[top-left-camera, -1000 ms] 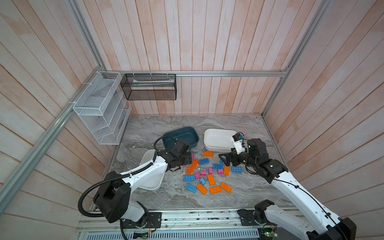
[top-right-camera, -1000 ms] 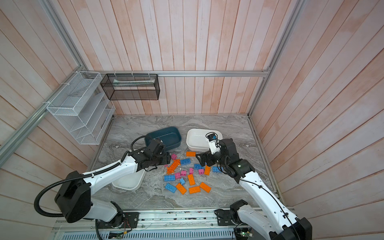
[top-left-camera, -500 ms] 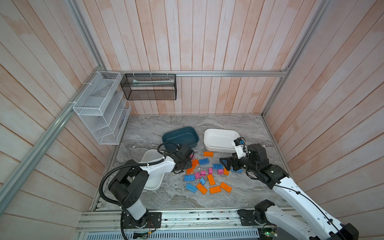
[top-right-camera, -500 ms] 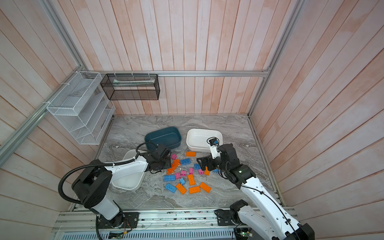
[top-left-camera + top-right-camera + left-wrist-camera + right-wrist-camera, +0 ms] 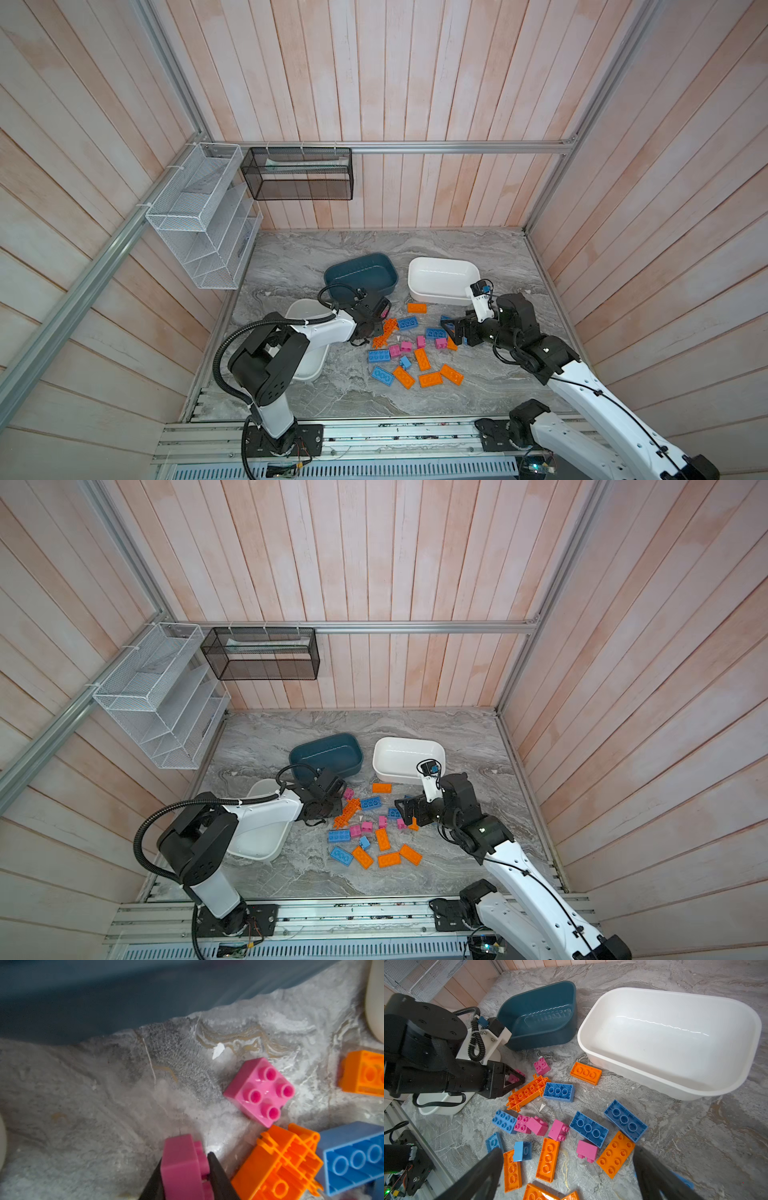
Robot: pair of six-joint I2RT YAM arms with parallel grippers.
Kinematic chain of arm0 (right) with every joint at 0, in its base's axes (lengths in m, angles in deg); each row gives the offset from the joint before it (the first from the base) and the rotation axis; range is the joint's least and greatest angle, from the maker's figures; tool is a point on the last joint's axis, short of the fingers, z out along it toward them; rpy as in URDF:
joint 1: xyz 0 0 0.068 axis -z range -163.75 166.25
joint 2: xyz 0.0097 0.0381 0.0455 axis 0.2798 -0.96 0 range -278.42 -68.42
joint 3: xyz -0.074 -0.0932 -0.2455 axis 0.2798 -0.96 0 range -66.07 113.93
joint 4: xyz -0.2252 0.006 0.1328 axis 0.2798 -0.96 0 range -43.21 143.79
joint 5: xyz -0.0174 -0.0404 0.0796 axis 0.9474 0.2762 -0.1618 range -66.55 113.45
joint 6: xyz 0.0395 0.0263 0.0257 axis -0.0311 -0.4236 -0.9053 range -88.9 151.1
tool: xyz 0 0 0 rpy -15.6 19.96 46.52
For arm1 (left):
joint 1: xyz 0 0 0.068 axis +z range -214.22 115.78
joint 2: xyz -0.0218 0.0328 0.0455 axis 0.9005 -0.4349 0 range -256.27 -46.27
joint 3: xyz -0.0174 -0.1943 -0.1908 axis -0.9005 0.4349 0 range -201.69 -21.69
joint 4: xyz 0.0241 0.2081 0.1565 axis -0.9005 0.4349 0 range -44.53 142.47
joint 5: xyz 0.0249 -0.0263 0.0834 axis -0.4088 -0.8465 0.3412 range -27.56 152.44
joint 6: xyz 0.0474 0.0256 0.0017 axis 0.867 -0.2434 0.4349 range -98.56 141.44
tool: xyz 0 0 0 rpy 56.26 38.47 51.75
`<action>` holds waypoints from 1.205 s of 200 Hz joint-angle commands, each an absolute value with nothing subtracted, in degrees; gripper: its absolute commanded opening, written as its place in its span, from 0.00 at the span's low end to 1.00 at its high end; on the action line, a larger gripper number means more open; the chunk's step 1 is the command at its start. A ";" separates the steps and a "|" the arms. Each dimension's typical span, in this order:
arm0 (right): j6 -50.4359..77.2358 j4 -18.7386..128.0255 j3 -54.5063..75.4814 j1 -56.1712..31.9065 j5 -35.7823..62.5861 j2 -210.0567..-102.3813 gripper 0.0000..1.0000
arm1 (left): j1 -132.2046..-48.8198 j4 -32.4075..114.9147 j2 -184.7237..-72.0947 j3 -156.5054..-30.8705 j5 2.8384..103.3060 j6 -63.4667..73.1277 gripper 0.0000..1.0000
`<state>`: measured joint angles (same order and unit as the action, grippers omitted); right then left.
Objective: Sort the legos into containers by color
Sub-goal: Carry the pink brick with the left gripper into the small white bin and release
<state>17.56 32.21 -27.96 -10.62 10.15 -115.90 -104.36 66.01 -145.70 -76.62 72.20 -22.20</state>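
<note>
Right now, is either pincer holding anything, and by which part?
The left pincer grips a small pink plastic brick across its studded and opposite faces; right pincer empty.

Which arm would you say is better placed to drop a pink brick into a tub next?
Left. The left gripper is shut on a pink brick near the teal tub; the right gripper is open, holding nothing, above the pile.

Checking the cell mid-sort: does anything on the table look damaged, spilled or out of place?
One small thing: a white triangular shard lies loose on the marble table, just beside the blue lego near the long spiky orange piece. It matches no brick colour; possibly a chip or debris.
</note>
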 commanded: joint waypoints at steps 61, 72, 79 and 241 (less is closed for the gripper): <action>17.65 33.14 -28.38 -10.85 10.69 -114.99 0.98 | -103.62 79.30 -134.51 -84.41 73.54 -16.21 0.17; 17.72 33.52 -28.07 -10.89 9.96 -115.00 0.98 | -102.81 83.19 -131.39 -85.76 74.18 -14.88 0.17; 17.72 33.86 -28.01 -10.90 9.30 -115.07 0.98 | -101.91 85.46 -129.20 -86.25 74.16 -14.37 0.17; 16.13 37.40 -27.61 -13.77 3.76 -117.85 0.98 | -68.89 74.80 -120.11 -65.62 60.81 -8.63 0.18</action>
